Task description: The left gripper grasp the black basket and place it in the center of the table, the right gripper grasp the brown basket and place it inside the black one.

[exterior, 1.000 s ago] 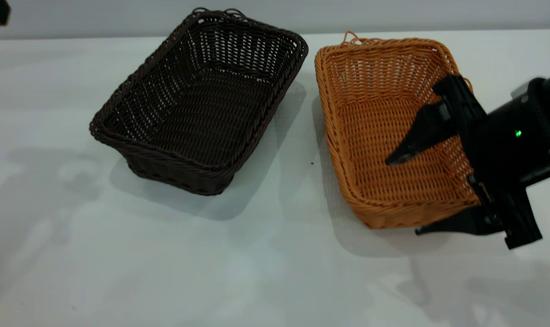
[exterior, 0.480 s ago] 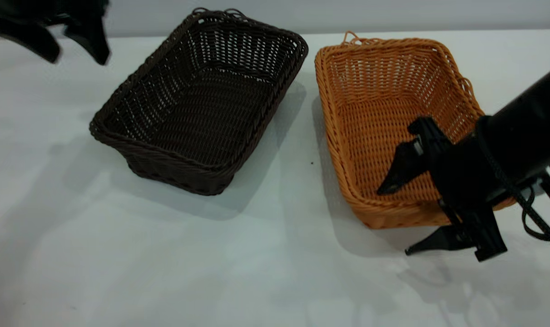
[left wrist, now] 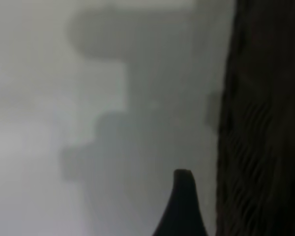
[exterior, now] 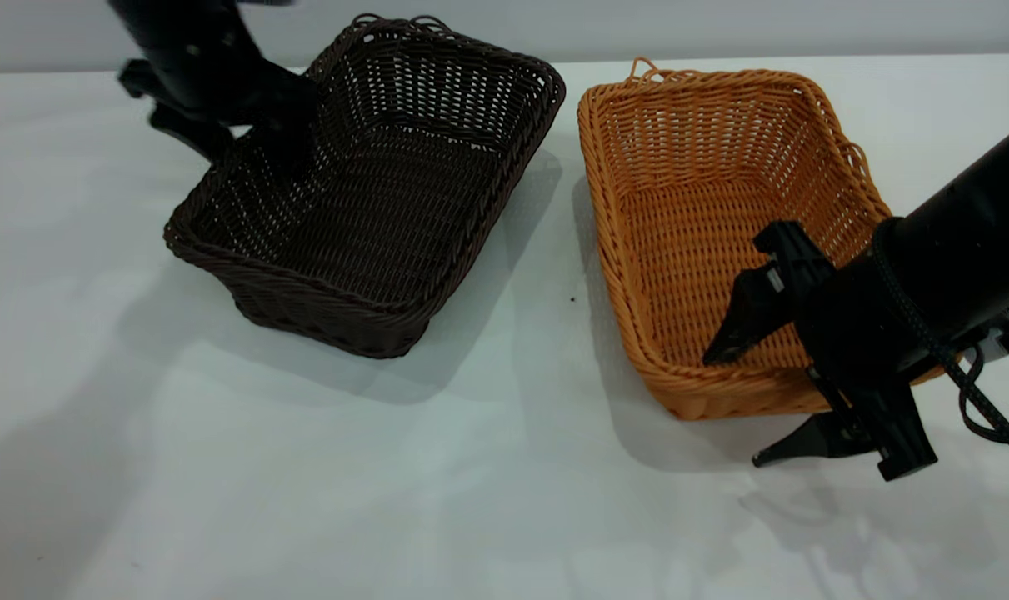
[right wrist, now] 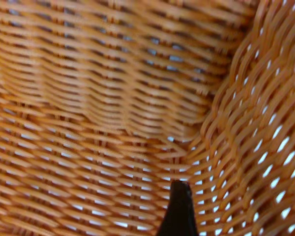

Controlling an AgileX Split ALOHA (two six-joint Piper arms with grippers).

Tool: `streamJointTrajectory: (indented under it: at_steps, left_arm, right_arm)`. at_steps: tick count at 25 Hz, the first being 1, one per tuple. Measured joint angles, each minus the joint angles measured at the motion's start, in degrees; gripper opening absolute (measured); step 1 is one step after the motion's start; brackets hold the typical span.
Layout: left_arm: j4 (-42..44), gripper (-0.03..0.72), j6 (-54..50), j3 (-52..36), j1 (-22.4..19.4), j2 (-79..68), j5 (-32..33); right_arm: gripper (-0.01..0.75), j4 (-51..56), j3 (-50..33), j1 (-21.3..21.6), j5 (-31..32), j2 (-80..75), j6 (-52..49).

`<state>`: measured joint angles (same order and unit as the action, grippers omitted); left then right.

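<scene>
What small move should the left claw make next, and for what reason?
Probably lower a little and close on the black basket's far-left wall. The left claw looks open and sits at that rim, one finger seemingly outside and one inside, but nothing is gripped. The right claw, open, straddles the brown basket's near wall, and the black basket lies left of the table's centre.

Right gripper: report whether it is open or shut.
Open. The right gripper straddles the brown basket wall, one finger inside, one outside.
</scene>
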<state>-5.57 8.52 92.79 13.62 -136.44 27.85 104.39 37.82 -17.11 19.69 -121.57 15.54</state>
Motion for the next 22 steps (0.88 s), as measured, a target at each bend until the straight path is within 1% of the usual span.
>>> streamJointTrajectory:
  at_steps: [3, 5, 6, 9, 12, 13, 14, 18, 22]
  left_arm:
    - [0.0, 0.52, 0.24, 0.75, 0.44, -1.58, -0.2]
    - [0.08, 0.454, 0.26, 0.88, 0.43, -1.98, -0.2]
    - [0.08, 0.416, 0.26, 0.88, 0.43, -1.98, -0.2]
    - [0.13, 0.244, 0.26, 0.88, 0.38, -1.98, -0.72]
    - [0.18, 0.097, 0.31, 0.88, 0.38, -1.98, -0.82]
    - [0.18, 0.083, 0.31, 0.88, 0.38, -1.98, -0.68]
    - [0.18, 0.077, 0.31, 0.88, 0.31, -1.98, -0.43]
    - [1.24, 0.073, 1.47, 0.94, 0.31, -1.98, 0.42]
    - [3.38, 0.073, 2.78, 1.22, 0.27, -1.93, 2.15]
  right_arm:
    - [0.497, 0.0, 0.0, 0.0, -0.43, 0.0, 0.0]
    - [0.443, 0.0, 0.0, 0.0, -0.75, 0.0, 0.0]
    - [0.404, 0.0, 0.0, 0.0, -1.0, 0.0, 0.0]
    - [0.266, 0.0, 0.0, 0.0, -1.41, 0.0, 0.0]
    - [0.136, 0.68, 0.02, 0.0, -2.06, 0.0, -0.28]
    - [0.101, 1.0, 0.07, 0.05, -2.15, 0.0, -0.68]
    - [0.083, 1.06, 0.07, 0.05, -2.4, 0.06, -1.19]
    - [0.068, 1.0, 0.07, 1.76, -2.74, 0.44, -0.62]
    - [0.066, -0.11, 0.01, 6.26, -3.55, 3.21, 6.88]
